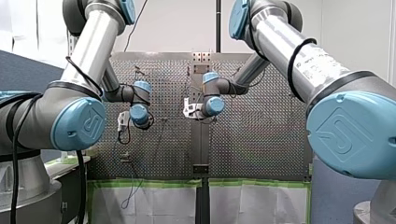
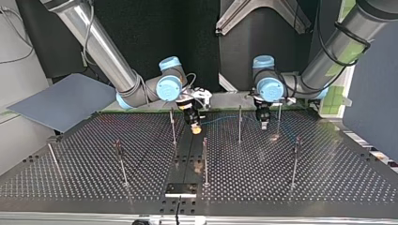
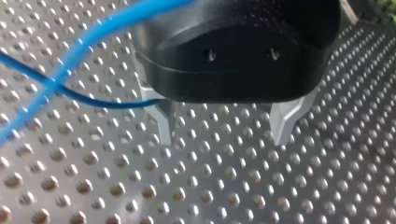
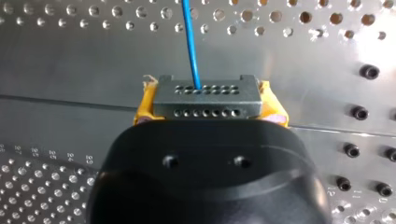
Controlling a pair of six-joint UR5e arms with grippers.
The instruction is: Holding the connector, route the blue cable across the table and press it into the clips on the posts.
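My right gripper (image 4: 209, 105) is shut with its yellow pads on the grey connector (image 4: 205, 95). The blue cable (image 4: 190, 42) leaves the connector's face and runs straight ahead over the perforated plate. In the top view my right gripper (image 2: 195, 124) hangs near the middle posts, and the cable (image 2: 223, 118) runs faintly towards my left gripper (image 2: 264, 123). My left gripper (image 3: 224, 130) stands open just above the table with nothing between its metal fingers (image 3: 284, 123). The blue cable (image 3: 93, 33) crosses beside it, and a thin loop passes behind one finger.
Several thin upright posts stand on the perforated table (image 2: 328, 178): one (image 2: 172, 124) beside my right gripper, one (image 2: 240, 123) between the grippers, others (image 2: 205, 159) (image 2: 295, 159) nearer the camera. A grey board (image 2: 61, 101) leans at the top view's left.
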